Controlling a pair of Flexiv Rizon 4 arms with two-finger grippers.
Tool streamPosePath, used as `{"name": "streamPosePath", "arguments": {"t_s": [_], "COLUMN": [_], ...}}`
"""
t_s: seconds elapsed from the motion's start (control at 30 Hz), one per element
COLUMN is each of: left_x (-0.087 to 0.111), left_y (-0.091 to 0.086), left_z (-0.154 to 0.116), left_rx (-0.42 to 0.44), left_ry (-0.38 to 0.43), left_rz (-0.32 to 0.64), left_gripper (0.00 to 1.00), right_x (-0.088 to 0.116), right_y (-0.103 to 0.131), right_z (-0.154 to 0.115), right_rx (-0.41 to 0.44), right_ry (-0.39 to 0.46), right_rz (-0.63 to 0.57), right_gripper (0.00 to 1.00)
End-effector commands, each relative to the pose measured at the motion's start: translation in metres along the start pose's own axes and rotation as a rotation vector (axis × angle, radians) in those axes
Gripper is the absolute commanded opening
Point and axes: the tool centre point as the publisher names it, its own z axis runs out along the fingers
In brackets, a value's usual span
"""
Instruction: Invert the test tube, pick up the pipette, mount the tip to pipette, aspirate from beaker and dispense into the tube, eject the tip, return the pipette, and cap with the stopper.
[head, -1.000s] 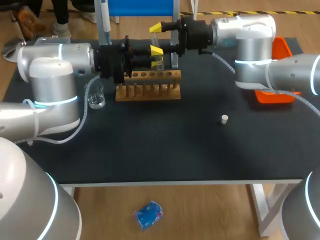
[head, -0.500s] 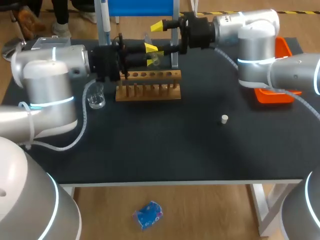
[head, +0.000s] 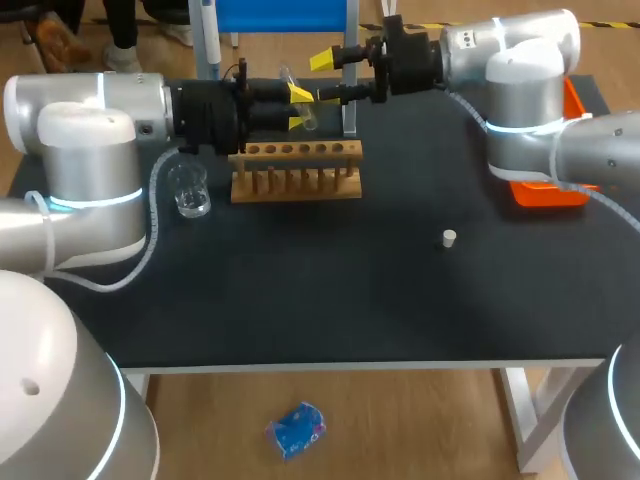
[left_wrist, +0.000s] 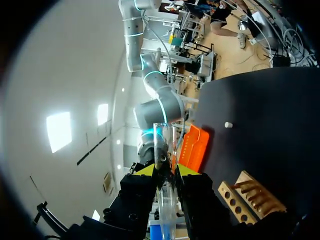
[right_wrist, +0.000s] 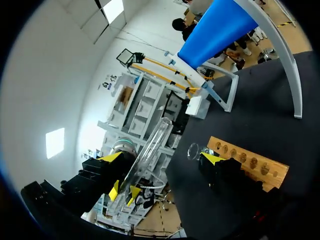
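Observation:
A clear glass test tube (head: 291, 80) hangs tilted above the wooden rack (head: 297, 170), near the table's back edge. My left gripper (head: 298, 107) is shut on its lower part. In the left wrist view the tube (left_wrist: 164, 142) sticks out between the two close-set yellow tips of the left gripper (left_wrist: 165, 170). My right gripper (head: 318, 80) faces it from the right, wide open. In the right wrist view the tube (right_wrist: 150, 145) runs between the spread tips of the right gripper (right_wrist: 162, 158) without touching them, with the left gripper (right_wrist: 123, 191) on its far end.
A small glass beaker (head: 190, 190) stands left of the rack. The white stopper (head: 450, 238) lies on the dark mat to the right. An orange tray (head: 545, 192) sits at the right edge, partly behind my right arm. What looks like the pipette (head: 207, 40) stands upright at the back left.
The left gripper has kept the tube tilted above the rack and turned it a little. The right gripper has spread its fingers wider and drawn back a little to the right.

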Motion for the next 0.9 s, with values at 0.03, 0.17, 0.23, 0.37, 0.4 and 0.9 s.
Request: {"name": "streamPosePath", "arguments": {"t_s": [0.03, 0.17, 0.23, 0.37, 0.4, 0.9], "left_x": [-0.001, -0.001, -0.001, -0.001, -0.001, -0.001], "left_y": [0.0, 0.0, 0.0, 0.0, 0.0, 0.0], "left_z": [-0.001, -0.001, -0.001, -0.001, -0.001, -0.001], "left_rx": [0.0, 0.0, 0.0, 0.0, 0.0, 0.0], "left_ry": [0.002, 0.002, 0.002, 0.002, 0.002, 0.002], "left_rz": [0.0, 0.0, 0.0, 0.0, 0.0, 0.0], "left_gripper": [0.0, 0.0, 0.0, 0.0, 0.0, 0.0], "right_x": [0.001, 0.001, 0.0, -0.008, -0.011, -0.041], "right_y": [-0.001, -0.001, -0.004, -0.013, -0.016, -0.054], "right_z": [-0.001, -0.001, -0.005, -0.022, -0.029, -0.054], "right_rx": [-0.002, -0.002, -0.033, -0.063, -0.069, 0.06], "right_ry": [-0.003, -0.003, -0.03, -0.062, -0.083, -0.415], "right_rz": [-0.001, -0.001, -0.126, -0.393, -0.474, -1.136], "right_gripper": [1.0, 1.0, 1.0, 1.0, 1.0, 1.0]}}
